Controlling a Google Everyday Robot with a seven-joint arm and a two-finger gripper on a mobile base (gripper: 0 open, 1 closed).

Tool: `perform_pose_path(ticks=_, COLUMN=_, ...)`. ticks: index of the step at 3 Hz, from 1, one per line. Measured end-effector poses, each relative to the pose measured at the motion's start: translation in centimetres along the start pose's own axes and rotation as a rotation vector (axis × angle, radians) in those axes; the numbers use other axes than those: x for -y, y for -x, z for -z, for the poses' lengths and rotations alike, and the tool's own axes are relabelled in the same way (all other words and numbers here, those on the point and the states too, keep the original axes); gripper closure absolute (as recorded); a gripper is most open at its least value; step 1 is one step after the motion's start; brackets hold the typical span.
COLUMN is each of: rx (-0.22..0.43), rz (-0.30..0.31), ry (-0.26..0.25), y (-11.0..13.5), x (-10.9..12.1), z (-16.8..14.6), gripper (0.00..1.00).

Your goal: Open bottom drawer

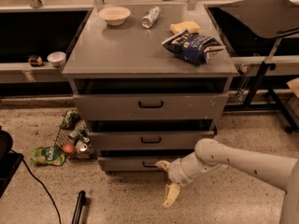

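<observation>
Two jaws spread wide, nothing between them. The gripper (167, 180) is low at the front of the grey three-drawer table (131, 55), just off the floor. Upper fingertip (162, 164) is in the air in front of the bottom drawer (126, 164), near its small black handle (148, 165) only in the view; it does not hook the handle. Lower finger points down at the speckled floor in front of the table.

- White arm (233, 160) runs from the gripper out to the table's right and leaves view at the lower right corner.
- Bottom drawer: lowest and narrowest front of the table, with a dark gap above it.
- Middle drawer (187, 139) sits directly above it, and the top drawer (107, 107), the widest front, is under the table top.
- On the table top: a white bowl (114, 15) at the back left, a can (150, 17) lying on its side at the back centre, a yellow sponge (184, 27) at the back right, and a dark blue chip bag (194, 45) in front of and touching the sponge.
- On the floor left of the table: a wire basket (74, 136) of cans and scraps beside the lower drawers, with a green pouch (46, 155) further left.
- A black rod (78, 206) lies on the floor in front of the table's left side.
</observation>
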State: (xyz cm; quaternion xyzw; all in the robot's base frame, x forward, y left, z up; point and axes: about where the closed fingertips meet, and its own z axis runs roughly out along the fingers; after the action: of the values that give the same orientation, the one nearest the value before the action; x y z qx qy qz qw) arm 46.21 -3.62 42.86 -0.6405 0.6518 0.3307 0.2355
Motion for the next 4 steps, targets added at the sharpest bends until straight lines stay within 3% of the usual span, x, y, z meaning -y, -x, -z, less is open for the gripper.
perform_pose_path(ticks=1, rx=0.0, rz=0.006, ry=0.024, y=-1.3, x=0.4, z=-1.8, gripper=0.0)
perform_pose_path(ticks=3, rx=-0.029, rz=0.033, ry=-0.03, y=-8.6, x=3.1, z=-7.0, gripper=0.0)
perform_pose_path(ticks=4, rx=-0.002, rz=0.037, ry=-0.063, y=-11.6, x=4.5, z=-8.9, gripper=0.0)
